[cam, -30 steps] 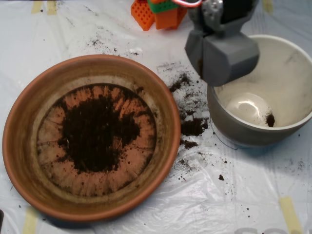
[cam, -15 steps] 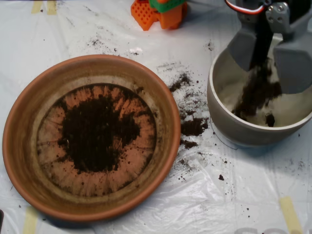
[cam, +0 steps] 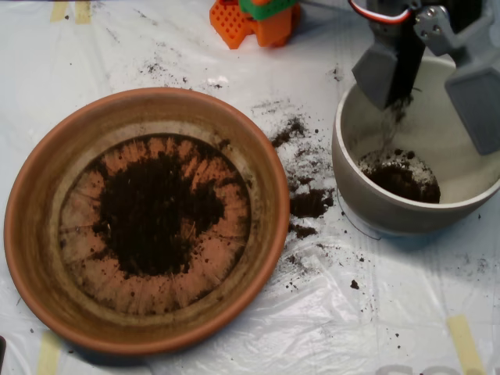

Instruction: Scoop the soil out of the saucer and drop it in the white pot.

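Hanging spread open over the white pot [cam: 367, 183], upper right, the claw [cam: 437, 86] is empty; loose, crumbly soil [cam: 152, 207] in the saucer [cam: 35, 234] needs scooping from underneath.

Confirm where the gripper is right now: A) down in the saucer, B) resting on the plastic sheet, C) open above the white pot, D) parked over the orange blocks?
C: the gripper hangs with its halves spread over the white pot, soil lying at the bottom.

The saucer [cam: 148, 219] lies open from above; the spread scoop [cam: 433, 82] blocks the white pot's [cam: 367, 191] mouth.
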Action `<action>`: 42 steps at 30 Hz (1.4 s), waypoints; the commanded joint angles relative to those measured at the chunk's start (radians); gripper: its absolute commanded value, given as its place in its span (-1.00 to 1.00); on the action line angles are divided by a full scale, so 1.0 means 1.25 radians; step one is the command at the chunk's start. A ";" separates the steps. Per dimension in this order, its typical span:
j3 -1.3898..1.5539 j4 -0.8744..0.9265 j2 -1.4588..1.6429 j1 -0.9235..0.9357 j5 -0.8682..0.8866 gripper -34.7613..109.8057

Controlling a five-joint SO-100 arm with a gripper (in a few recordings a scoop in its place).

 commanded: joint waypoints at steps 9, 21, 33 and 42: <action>-0.004 -0.007 0.103 0.015 -0.017 0.04; -0.157 -0.002 0.096 0.194 0.136 0.05; 0.104 -0.126 0.148 0.598 0.139 0.06; 0.497 -0.350 0.158 0.746 0.045 0.10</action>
